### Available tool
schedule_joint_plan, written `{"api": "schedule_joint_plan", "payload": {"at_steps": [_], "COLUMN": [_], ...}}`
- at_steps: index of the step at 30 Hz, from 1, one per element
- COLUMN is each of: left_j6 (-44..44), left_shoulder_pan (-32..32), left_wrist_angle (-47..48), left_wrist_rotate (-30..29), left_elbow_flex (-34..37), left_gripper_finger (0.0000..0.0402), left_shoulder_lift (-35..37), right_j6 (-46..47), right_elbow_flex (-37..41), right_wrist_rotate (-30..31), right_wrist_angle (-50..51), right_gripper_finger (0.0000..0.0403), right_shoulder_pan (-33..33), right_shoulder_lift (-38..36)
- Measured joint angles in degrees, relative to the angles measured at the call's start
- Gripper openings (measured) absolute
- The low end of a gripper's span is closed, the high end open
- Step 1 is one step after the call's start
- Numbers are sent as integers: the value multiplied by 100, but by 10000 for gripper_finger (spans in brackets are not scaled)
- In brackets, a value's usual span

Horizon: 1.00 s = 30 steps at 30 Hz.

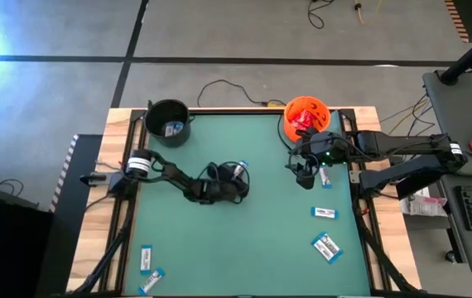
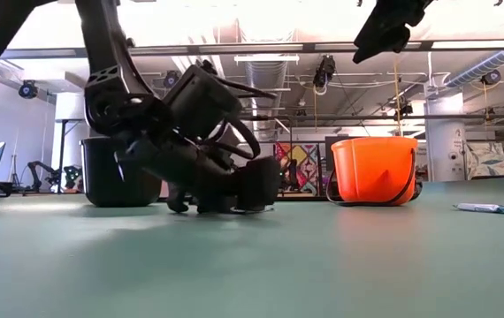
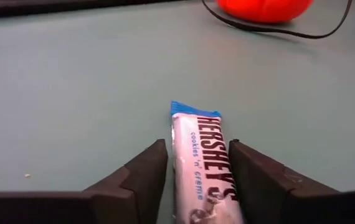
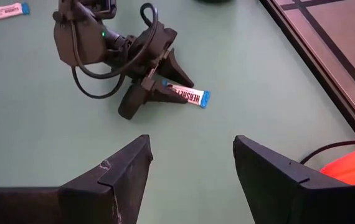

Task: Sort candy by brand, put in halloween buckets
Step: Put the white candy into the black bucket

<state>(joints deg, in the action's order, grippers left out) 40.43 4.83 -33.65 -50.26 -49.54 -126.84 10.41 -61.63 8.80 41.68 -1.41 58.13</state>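
A white-and-blue Hershey's bar lies flat near the middle of the green table. My left gripper is down at table level, open, with one finger on each side of the bar's near half; the right wrist view shows the same straddle on the bar. My right gripper hangs open in the air beside the orange bucket, which holds red packets. The black bucket stands at the far left corner with a white-and-blue bar inside. My left gripper reaches along the bar, coming in low from the table's left. One finger sits right at the bar's long edge, and a thin strip of table shows between the bar and the other finger. I cannot tell whether either finger touches it.
More white-and-blue bars lie loose: one just under the right gripper, three toward the near right, and two at the near left corner. A black cable runs by the orange bucket. Wooden rails frame the table.
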Motion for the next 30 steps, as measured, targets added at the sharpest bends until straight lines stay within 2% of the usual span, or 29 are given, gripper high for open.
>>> {"api": "schedule_joint_plan", "payload": {"at_steps": [8,16,23,30], "left_j6": [-611,-945,-1578,-1942], "left_shoulder_pan": [45,1,-194,-678], "left_wrist_angle": [-258,164,1704,3875], "left_wrist_rotate": [-188,476,1065,885], "left_elbow_flex": [21,63,157,57], "left_gripper_finger": [134,102,86,87], "left_shoulder_lift": [-119,358,1652,4036], "right_j6": [4,4,0,-18], "right_elbow_flex": [0,0,0,0], "right_wrist_rotate": [0,0,2,4], "right_wrist_angle": [-4,-4,-21,-30], "right_gripper_finger": [219,219,219,219], "right_shoulder_pan": [0,0,0,0], "right_shoulder_lift": [0,-32,-70,-70]}}
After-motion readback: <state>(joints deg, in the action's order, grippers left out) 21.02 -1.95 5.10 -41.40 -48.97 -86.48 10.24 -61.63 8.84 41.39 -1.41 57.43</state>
